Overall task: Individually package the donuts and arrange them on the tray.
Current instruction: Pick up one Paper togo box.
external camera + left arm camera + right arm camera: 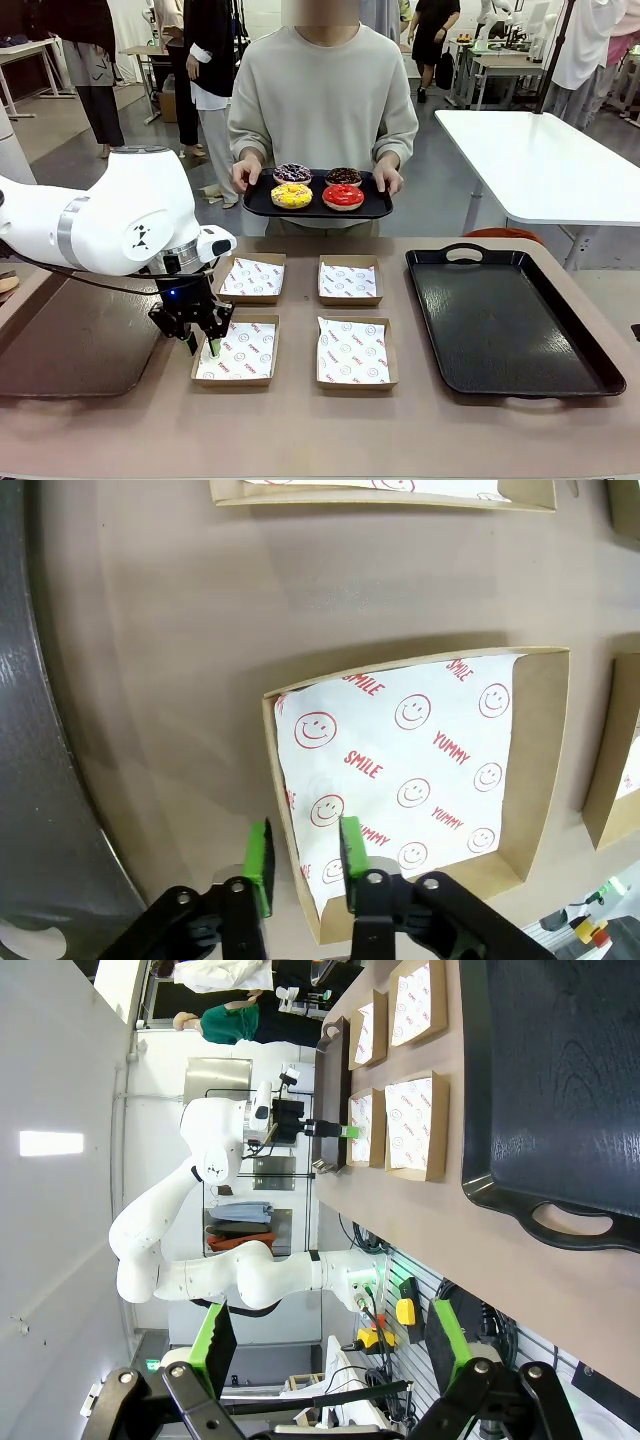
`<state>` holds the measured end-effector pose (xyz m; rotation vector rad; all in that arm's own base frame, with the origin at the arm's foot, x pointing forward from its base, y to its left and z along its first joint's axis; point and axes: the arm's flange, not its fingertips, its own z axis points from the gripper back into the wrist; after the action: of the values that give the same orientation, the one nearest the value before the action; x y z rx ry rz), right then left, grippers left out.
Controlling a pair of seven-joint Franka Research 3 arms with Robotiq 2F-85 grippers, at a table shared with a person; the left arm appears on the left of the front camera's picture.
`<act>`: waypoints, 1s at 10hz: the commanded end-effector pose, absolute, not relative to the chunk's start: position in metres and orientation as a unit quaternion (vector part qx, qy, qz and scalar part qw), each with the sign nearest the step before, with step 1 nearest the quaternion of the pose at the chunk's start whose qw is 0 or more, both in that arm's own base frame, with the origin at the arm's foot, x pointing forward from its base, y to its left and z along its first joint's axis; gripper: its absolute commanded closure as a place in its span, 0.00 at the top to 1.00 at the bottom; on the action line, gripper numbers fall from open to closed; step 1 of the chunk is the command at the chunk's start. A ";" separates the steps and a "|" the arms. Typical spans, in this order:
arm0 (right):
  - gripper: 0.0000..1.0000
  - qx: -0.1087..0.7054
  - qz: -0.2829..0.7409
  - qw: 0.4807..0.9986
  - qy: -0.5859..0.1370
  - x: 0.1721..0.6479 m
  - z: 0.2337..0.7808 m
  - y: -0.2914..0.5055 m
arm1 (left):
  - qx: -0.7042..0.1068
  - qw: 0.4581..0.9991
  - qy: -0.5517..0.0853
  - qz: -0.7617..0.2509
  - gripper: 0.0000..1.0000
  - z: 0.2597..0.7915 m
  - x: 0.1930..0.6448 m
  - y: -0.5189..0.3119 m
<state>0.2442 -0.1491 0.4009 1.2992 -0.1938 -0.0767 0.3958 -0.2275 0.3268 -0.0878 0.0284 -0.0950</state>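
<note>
While donuts (343, 196) sit far off, left end effector (304, 832) apparently closing on box wall (272, 730).

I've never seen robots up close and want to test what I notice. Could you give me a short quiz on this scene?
1. True or false: the person holds the four donuts on a small black tray.
2. How many paper-lined boxes stand on the table?
3. The left gripper is closing on: A) a donut, B) the near-left box's edge, C) a cup.
Key: 1 true; 2 four; 3 B.
</note>
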 end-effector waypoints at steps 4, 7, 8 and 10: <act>1.00 0.609 -0.035 0.787 -0.092 0.243 0.401 -0.150 | -0.033 0.999 0.002 -0.028 0.00 0.325 0.402 -0.234; 1.00 0.609 -0.035 0.787 -0.092 0.243 0.401 -0.150 | -0.033 0.999 0.009 -0.026 0.00 0.328 0.402 -0.232; 1.00 0.609 -0.035 0.787 -0.092 0.243 0.401 -0.150 | -0.038 0.999 0.011 -0.023 0.00 0.335 0.401 -0.231; 1.00 0.609 -0.035 0.787 -0.092 0.243 0.401 -0.150 | -0.045 0.999 0.014 -0.021 0.00 0.363 0.394 -0.228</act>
<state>0.2442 -0.1491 0.4009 1.2992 -0.1938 -0.0768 0.4000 -0.2258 0.3428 -0.0921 0.0235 -0.0743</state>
